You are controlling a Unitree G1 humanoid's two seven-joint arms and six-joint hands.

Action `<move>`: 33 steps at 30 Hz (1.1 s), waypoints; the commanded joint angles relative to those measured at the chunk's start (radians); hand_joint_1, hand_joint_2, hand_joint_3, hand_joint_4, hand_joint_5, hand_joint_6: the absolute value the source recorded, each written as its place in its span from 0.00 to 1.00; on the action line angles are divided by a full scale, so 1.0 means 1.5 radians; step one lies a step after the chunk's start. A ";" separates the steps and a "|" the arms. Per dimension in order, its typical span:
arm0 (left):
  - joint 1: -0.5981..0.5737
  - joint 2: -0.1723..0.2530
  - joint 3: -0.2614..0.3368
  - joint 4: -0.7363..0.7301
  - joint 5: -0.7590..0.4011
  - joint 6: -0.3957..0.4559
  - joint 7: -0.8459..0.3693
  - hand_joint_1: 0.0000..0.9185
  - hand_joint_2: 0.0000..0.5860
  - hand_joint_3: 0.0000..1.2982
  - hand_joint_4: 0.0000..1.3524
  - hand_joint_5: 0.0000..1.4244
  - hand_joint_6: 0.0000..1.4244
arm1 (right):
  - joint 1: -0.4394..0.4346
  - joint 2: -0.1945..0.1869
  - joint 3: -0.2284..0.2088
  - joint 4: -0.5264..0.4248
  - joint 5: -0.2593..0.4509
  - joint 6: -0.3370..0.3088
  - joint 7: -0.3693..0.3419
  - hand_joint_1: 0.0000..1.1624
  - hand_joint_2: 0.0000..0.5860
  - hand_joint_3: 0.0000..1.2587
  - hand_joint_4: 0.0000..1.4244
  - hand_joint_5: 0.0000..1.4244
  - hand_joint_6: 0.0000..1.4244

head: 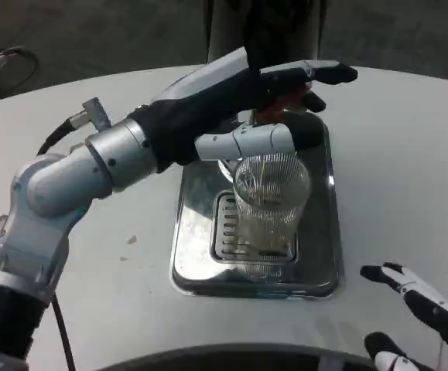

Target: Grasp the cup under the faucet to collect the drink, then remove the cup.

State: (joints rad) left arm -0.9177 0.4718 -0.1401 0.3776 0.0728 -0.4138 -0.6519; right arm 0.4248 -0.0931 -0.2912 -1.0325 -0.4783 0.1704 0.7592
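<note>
Your left hand (pixel 274 108) reached over the ribbed glass cup (pixel 270 202) on the steel drip tray (pixel 196 232), fingers extended; can't tell if it gripped anything. Right hand (pixel 417 317) sat by the tray w/ fingers apart, holding nothing.

A white round table (pixel 409 139) filled most of the scene, with a shiny steel drip tray (pixel 196 232) holding a slotted grate (pixel 225 224) at its centre, a small tan crumb (pixel 131 239) lying left of the tray, and a dark floor (pixel 92 31) beyond the table's far edge.
</note>
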 commanded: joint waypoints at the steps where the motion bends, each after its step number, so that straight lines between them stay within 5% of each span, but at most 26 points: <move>1: 0.010 0.011 -0.023 0.026 0.037 -0.003 -0.011 0.00 0.12 0.13 0.07 0.16 0.16 | -0.023 -0.009 -0.004 -0.007 0.054 0.074 -0.045 0.37 0.62 0.04 0.04 0.02 0.03; 8: 0.002 0.009 -0.026 0.043 0.047 -0.018 -0.001 0.00 0.12 0.13 0.07 0.16 0.16 | -0.051 -0.034 0.027 0.068 0.111 0.066 -0.123 0.51 0.45 0.00 0.07 0.08 0.02; 16: -0.001 0.015 -0.026 0.048 0.059 -0.039 0.014 0.00 0.13 0.13 0.08 0.16 0.16 | -0.119 -0.049 0.082 0.182 0.125 -0.027 -0.233 0.57 0.41 0.00 0.07 0.09 0.06; 26: -0.003 0.024 -0.025 0.053 0.059 -0.050 0.024 0.00 0.13 0.14 0.09 0.16 0.17 | -0.186 -0.080 0.142 0.265 0.120 -0.037 -0.295 0.63 0.37 0.00 0.05 0.09 0.07; 33: -0.007 0.026 -0.024 0.052 0.064 -0.058 0.030 0.00 0.13 0.14 0.09 0.17 0.17 | -0.251 -0.062 0.176 0.337 0.115 -0.052 -0.363 0.65 0.35 0.00 0.06 0.14 0.13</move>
State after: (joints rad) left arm -0.9461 0.4960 -0.1573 0.4338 0.1300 -0.5117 -0.5948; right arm 0.0826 -0.2044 -0.0414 -0.5693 -0.3067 0.1100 0.2610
